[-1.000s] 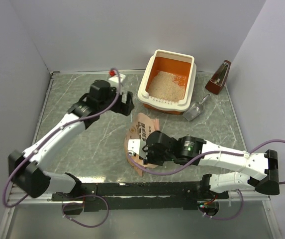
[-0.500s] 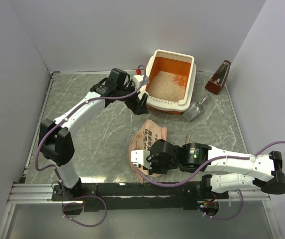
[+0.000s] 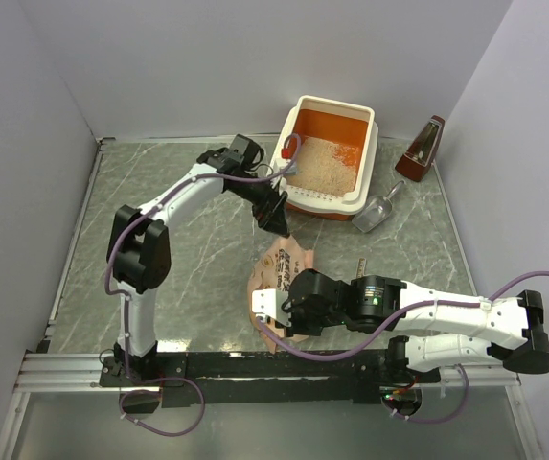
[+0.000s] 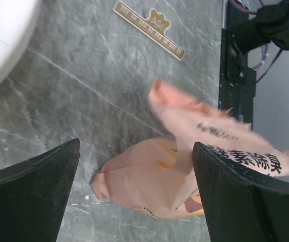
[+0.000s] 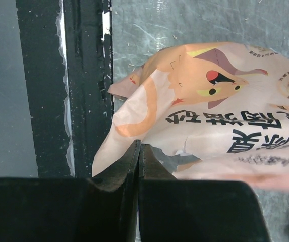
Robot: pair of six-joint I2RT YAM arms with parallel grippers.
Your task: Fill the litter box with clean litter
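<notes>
Two robot arms work over a grey marbled table [image 3: 178, 268], seen from above. The litter box [image 3: 317, 199], a cream-rimmed tray with an orange inside, sits at the table's far edge, right of centre, its long axis running near to far. Pale beige clean litter [image 3: 320, 161] covers much of its floor, with bare orange showing toward the far right corner. A peach-pink bag [image 3: 291, 261] printed with a cartoon cat lies closer to the table's near edge, in front of the box, its length also pointing roughly toward the box. The right gripper [image 3: 266, 309] is at the bag's near end with its jaws closed together; its wrist view suggests they pinch the film there, though the contact is hard to confirm. The left gripper [image 3: 274, 213] hangs between bag and box, jaws spread wide and holding nothing, aimed down at the bag's far end. The left arm is the nearer one to the box. A clear plastic scoop [image 3: 377, 211] lies just beside the box's near right corner. The likely next move is the left gripper taking the bag's far end, so the bag can travel toward the box.
</notes>
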